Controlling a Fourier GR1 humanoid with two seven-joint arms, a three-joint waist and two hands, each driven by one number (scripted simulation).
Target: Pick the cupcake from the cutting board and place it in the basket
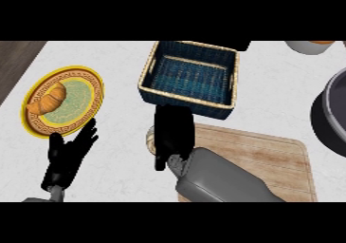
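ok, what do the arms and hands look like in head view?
Both hands are black, with fingers and a thumb: left hand, right hand. The right forearm is a smooth, rounded grey shell. A short grey wrist segment shows below the left hand. No cables, markings or sleeves visible.

White counter, basket, cutting board, plate, dark pan

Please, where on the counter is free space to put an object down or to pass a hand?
Bare counter lies between the plate with the croissant and the basket, and between the basket and the dark pot. The right part of the cutting board is bare. Around the right hand at the basket's near wall it is crowded.
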